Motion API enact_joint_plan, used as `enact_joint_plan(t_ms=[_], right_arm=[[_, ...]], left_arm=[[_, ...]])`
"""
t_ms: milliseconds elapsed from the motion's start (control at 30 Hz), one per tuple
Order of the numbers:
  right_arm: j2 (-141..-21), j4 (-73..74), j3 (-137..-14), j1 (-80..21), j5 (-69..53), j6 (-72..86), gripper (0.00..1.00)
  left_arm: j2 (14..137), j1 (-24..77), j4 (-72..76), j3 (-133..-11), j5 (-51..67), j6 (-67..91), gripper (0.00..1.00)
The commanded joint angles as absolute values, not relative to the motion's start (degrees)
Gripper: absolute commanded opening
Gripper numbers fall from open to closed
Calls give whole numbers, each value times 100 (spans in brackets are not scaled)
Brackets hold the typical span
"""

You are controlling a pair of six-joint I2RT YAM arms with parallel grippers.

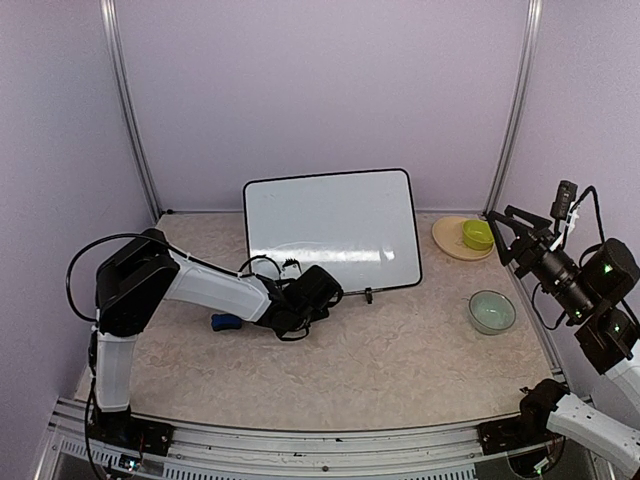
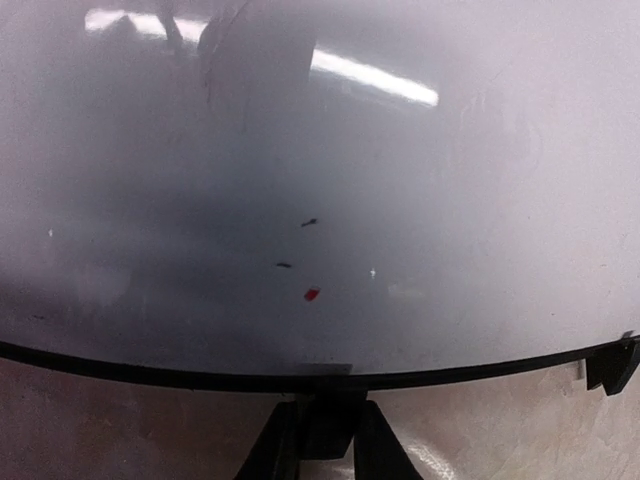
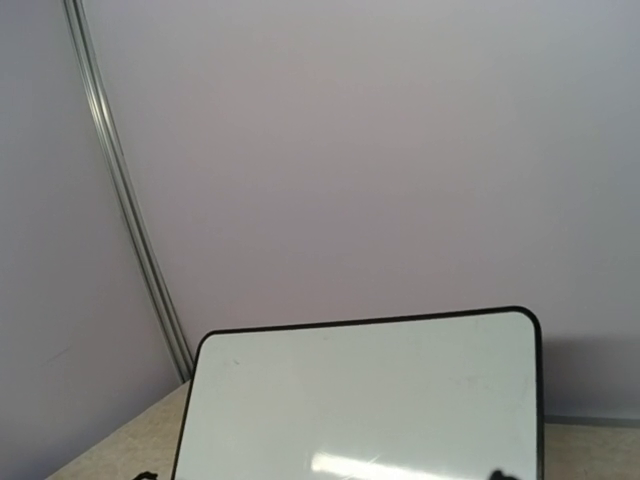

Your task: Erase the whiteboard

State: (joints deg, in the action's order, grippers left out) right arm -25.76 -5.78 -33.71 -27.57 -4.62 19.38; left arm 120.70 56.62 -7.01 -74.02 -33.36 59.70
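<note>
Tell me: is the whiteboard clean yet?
Almost: whiteboard blank from above, but left wrist view shows a red fleck and two dark ones.

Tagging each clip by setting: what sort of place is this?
Probably a lab robot test cell: plain lilac walls framed by aluminium posts, two arms bolted at the edge of a table, and a whiteboard standing on it.

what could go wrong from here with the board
1. The left claw seems to pinch the lower frame of the propped whiteboard; a tug or push there could tip or slide it.
2. A red fleck and dark specks show on the surface, yet the blue eraser lies on the table, so the board may end up not fully clean.
</note>
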Motion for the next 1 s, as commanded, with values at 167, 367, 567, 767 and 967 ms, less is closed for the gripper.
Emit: enact_joint_plan(t_ms=[167,367,567,767,967], right_arm=[[-2601,-563,-3477,-2753,-469,1938,70],[-2563,-494,-3446,-2753,-439,1919,71],[-2420,-156,-3342,-2751,-352,1679,100],[-2210,808,-3309,-2758,360,1588,100],[-2354,1680,-3550,-2760,1853,1725,100]], left_arm=[[12327,5678,-1335,-7230,-3204,6360,55],[12071,5725,-1323,-6995,-3293,6434,71],[11281,6012,-1328,-6522,-3394,6403,97],[9415,6536,-1330,-5571,-4029,5924,99],[7036,6048,-2255,-4792,-4329,5546,99]])
